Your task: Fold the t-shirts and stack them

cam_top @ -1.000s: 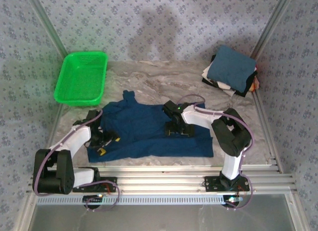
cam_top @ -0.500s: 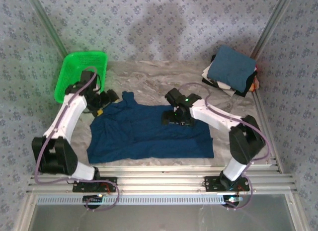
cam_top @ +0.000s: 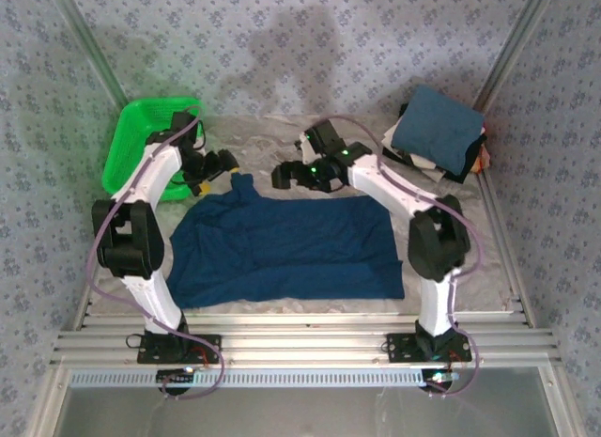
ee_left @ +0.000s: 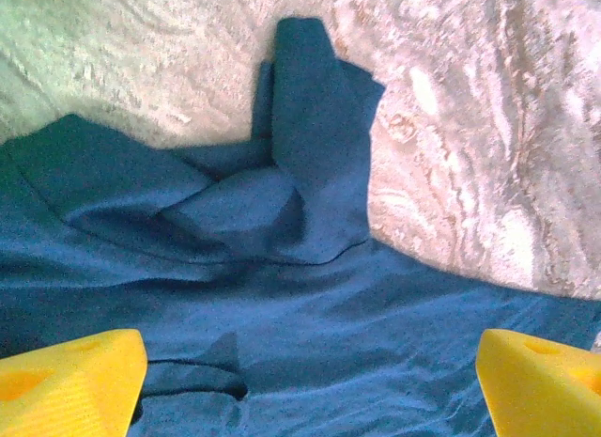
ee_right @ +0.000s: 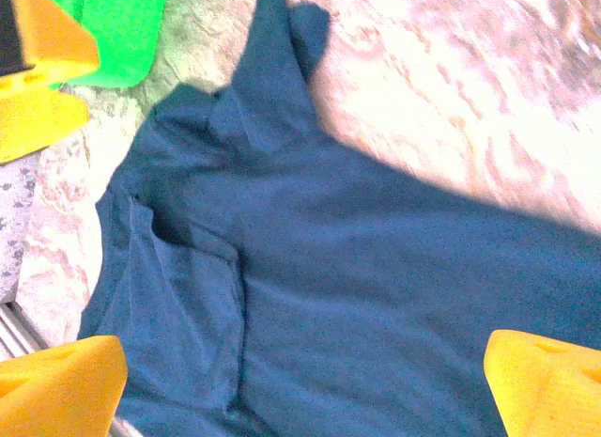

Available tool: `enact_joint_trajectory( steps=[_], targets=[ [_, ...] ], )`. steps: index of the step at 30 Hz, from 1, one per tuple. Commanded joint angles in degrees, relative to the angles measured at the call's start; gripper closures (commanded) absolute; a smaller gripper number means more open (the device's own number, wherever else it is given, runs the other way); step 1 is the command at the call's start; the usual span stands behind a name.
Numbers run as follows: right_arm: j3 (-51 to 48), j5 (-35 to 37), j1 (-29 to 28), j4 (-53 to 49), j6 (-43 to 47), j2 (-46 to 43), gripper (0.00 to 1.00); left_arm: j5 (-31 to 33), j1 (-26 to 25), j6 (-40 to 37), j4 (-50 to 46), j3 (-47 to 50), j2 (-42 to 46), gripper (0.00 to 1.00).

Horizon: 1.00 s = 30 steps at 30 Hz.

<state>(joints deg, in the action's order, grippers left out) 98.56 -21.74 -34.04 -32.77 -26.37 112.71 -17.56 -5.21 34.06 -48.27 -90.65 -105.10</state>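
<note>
A dark navy t-shirt [cam_top: 282, 249] lies spread flat on the table, one sleeve [cam_top: 243, 184] poking toward the back. My left gripper [cam_top: 222, 163] hovers open just left of that sleeve. In the left wrist view the gripper [ee_left: 310, 390] has yellow fingertips [ee_left: 66, 381] wide apart above the shirt [ee_left: 310, 315], gripping nothing. My right gripper [cam_top: 284, 177] hangs open over the shirt's back edge, right of the sleeve. Its wrist view shows the gripper [ee_right: 300, 390] open, with navy cloth [ee_right: 357, 268] and bare table below. A stack of folded t-shirts [cam_top: 437, 132], a teal-blue one on top, sits at the back right.
A bright green mesh basket [cam_top: 141, 150] stands at the back left, partly behind my left arm; its corner [ee_right: 113, 23] also appears in the right wrist view. Marbled table surface [cam_top: 310, 141] is bare behind the shirt. Metal rails [cam_top: 300, 343] run along the near edge.
Both arms have lifted off the near part of the navy shirt and swung to its back edge, by the sleeve. The shirt now lies flatter, uncovered.
</note>
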Motion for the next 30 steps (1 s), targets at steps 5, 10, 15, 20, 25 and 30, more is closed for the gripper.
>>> enact_joint_trajectory(
  steps=[5,10,15,20,25,30],
  targets=[
    [21.18,-5.39,-0.54,-2.95,-0.12,18.88,0.02,-0.20,3.76,-1.28,3.18,3.22,10.68,0.08],
    [29.88,-7.03,-0.17,-1.19,-2.04,28.08,0.10,-0.43,4.49,-0.88,3.83,9.12,15.02,0.09],
    [34.79,-8.05,-0.23,4.53,-3.94,34.76,0.16,-0.63,4.43,1.02,5.52,17.79,17.75,0.12],
    [40.84,-8.10,-0.59,5.13,-4.98,40.68,0.20,2.19,4.32,1.04,5.02,23.77,19.48,0.15],
    [42.62,-8.41,-1.10,8.96,-6.63,43.18,0.32,2.89,4.42,2.12,5.79,28.32,19.21,0.19],
    [45.11,-10.11,-2.11,10.39,-7.82,45.63,0.41,3.29,4.67,2.13,6.80,30.05,16.84,0.21]
  ],
)
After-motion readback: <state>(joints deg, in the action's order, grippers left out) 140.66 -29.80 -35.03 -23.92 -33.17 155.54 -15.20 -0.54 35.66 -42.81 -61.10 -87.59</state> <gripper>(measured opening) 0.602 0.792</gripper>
